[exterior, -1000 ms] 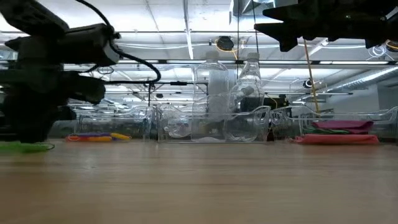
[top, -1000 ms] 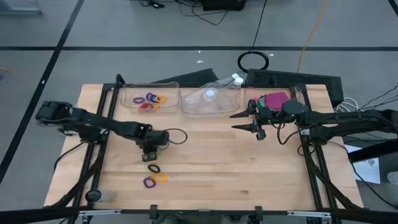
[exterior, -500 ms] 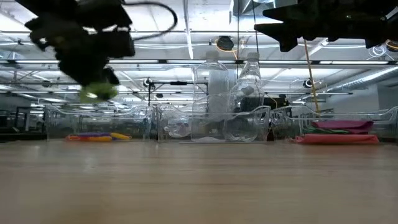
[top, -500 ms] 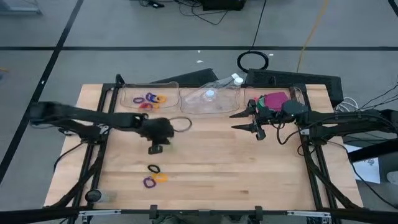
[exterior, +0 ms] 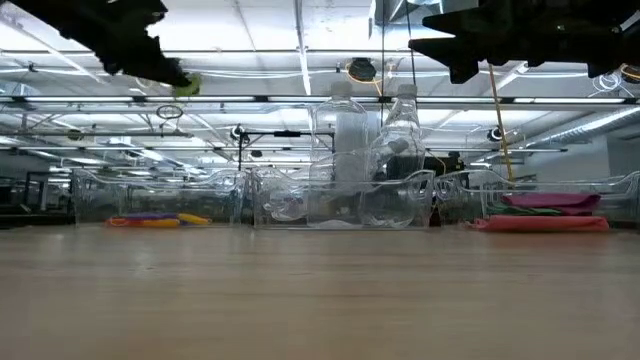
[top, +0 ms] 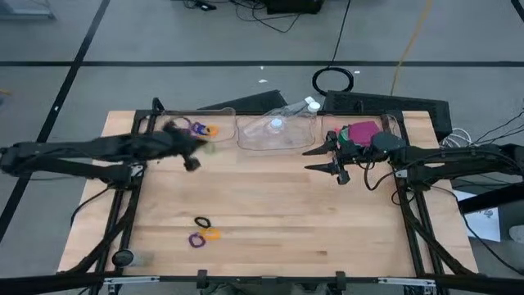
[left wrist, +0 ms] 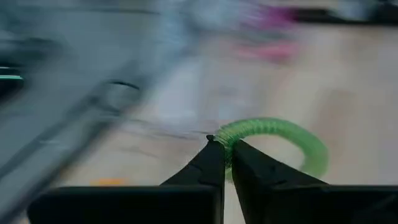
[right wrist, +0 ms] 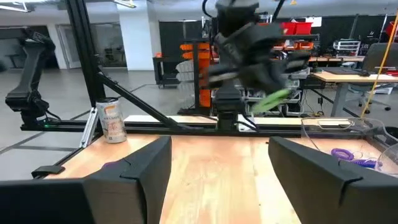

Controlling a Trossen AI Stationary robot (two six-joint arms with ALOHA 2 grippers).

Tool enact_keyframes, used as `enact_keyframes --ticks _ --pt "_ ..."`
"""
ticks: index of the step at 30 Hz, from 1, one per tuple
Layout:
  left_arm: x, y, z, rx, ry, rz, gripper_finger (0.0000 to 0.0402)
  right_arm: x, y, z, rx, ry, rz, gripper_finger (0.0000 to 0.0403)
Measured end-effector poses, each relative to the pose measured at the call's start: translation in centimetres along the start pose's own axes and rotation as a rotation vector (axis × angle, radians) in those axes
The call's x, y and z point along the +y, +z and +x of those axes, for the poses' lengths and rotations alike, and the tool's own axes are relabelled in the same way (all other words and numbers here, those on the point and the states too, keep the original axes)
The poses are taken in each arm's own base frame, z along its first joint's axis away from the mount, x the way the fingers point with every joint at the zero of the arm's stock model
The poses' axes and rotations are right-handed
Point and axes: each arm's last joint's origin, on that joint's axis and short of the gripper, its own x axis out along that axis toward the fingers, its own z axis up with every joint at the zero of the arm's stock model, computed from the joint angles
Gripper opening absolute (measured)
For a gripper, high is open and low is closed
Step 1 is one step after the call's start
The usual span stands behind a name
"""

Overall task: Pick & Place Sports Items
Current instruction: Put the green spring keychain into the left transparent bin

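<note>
Now, left jaws: the left gripper [left wrist: 227, 149] is pinching a green elastic ring [left wrist: 277, 134] at its tips, jaws nearly closed on it.
Left gripper position: it is hanging in the air over the left clear tray [top: 168, 124] at the counter's far edge; motion blur is smearing its outline from above and from counter level.
Right jaws: the right gripper [top: 321, 161] is standing wide apart and holding nothing, near the right clear tray [top: 395, 123].
Flat pieces: a pink piece [top: 363, 130] is lying in the right tray; the pieces under it are partly covered by the arm.
Rings in tray: purple and orange rings [top: 201, 129] are showing, others being hidden by the left arm.
Loose rings: black, purple and orange rings [top: 203, 232] are lying on the counter [top: 278, 213] near its front.
</note>
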Motion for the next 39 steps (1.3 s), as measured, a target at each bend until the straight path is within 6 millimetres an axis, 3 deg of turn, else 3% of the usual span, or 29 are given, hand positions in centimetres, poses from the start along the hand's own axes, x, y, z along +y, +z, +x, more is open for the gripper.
enact_keyframes --ticks 6,12,21,29,39 --pt "2.3 0.8 -1.1 -0.107 0.233 -0.096 0.0005 0.0 0.0 0.0 0.000 -0.002 0.000 0.0196" --pt "4.0 1.0 0.0 -0.106 0.328 -0.158 0.0013 0.0 0.0 0.0 -0.001 -0.002 -0.001 0.0196" --pt "6.6 0.0 4.1 0.050 0.472 -0.190 0.0011 0.0 0.0 0.0 0.001 -0.003 -0.004 0.0196" --pt "8.6 -2.4 8.9 0.247 0.555 -0.217 0.0008 0.0 0.0 0.0 0.002 -0.004 -0.004 0.0196" --pt "9.0 -3.8 12.6 0.297 0.488 -0.257 0.0023 0.0 0.0 0.0 0.005 -0.004 -0.003 0.0196"
